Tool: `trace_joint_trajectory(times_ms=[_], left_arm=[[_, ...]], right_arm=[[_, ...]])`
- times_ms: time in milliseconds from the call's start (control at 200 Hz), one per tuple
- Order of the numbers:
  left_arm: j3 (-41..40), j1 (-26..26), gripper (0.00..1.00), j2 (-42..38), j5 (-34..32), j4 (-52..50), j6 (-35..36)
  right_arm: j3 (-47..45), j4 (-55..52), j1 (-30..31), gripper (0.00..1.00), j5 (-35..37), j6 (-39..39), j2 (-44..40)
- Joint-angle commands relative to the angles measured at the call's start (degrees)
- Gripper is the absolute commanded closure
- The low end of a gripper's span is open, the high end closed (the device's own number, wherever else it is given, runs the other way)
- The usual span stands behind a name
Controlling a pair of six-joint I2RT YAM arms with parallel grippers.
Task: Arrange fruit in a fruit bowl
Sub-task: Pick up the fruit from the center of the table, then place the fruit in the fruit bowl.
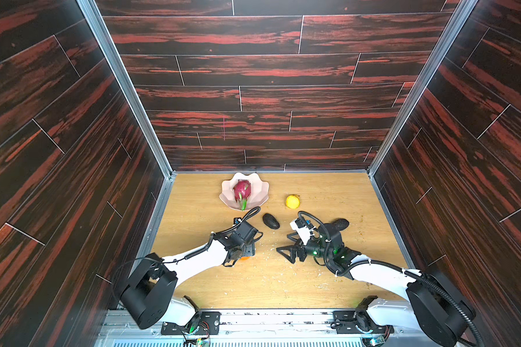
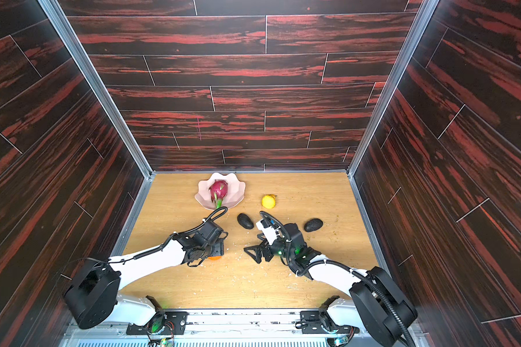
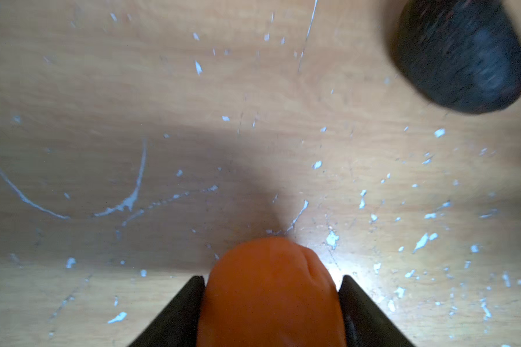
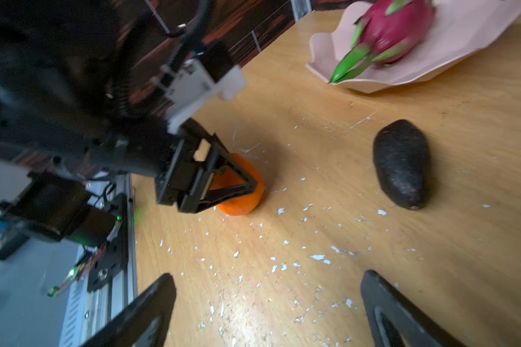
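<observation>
- Nearly hidden: in both top views, the left arm [image 1: 199, 258] covers all but a sliver of the orange [image 1: 245, 257], low and left of centre on the table [image 1: 328, 192].
- One avocado [image 1: 340, 223], right of centre, sits partly behind the right arm [image 1: 373, 270] in a top view.
- The left wrist view is blurred. It cuts off the finger bases and the near half of the orange.
- The left claw [image 3: 271, 279] is closing on the orange, one finger at each side, with the fruit down at the tabletop.
- The right claw [image 4: 266, 279] stands wide apart and holds nothing. It hangs over bare wood dotted with white flecks [image 4: 318, 257].
- The bowl [image 1: 260, 192], at the table's far edge and left of centre, holds the dragon fruit [image 1: 242, 190] alone, its green tip reaching the near rim.
- We count five fruits and one bowl: one dragon fruit in the bowl and four fruits outside it.
- The lemon [image 1: 292, 201] lies just right of the bowl.
- The second avocado [image 1: 271, 220] lies between the two claws.
</observation>
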Motion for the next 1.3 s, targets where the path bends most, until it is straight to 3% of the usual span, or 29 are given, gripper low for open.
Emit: trace_joint_trajectory(times_ms=[0, 95, 220, 431, 737, 952, 1298], left_arm=[[4.31, -0.13, 0.30, -4.46, -6.43, -2.42, 2.01], [9.56, 1.54, 0.30, -4.87, -8.02, -2.80, 7.61], [18.31, 7.26, 0.30, -0.63, -4.39, -3.73, 12.99], [35.97, 13.36, 0.30, 12.96, -0.23, -4.53, 19.34], [57.11, 17.89, 0.31, 31.77, -0.84, -5.47, 22.83], [67.87, 18.46, 0.31, 42.73, 8.98, -4.50, 26.53], [82.51, 18.46, 0.32, 56.27, 7.75, -6.47, 31.90]], right_arm=[[4.00, 0.43, -3.15, 0.01, -0.44, 4.62, 1.14], [9.26, -4.73, -4.45, 0.01, 0.91, 3.23, 2.42], [14.98, -7.78, -4.92, 0.01, 1.76, 1.34, 4.87], [20.00, -8.60, -5.28, 0.01, 2.53, -1.99, 9.90], [19.83, -2.63, -8.21, 0.01, -0.42, -0.74, 14.25], [18.67, -1.82, -9.11, 0.01, -0.39, -0.36, 14.62], [17.82, -0.06, -10.04, 0.01, -1.76, 0.96, 15.58]])
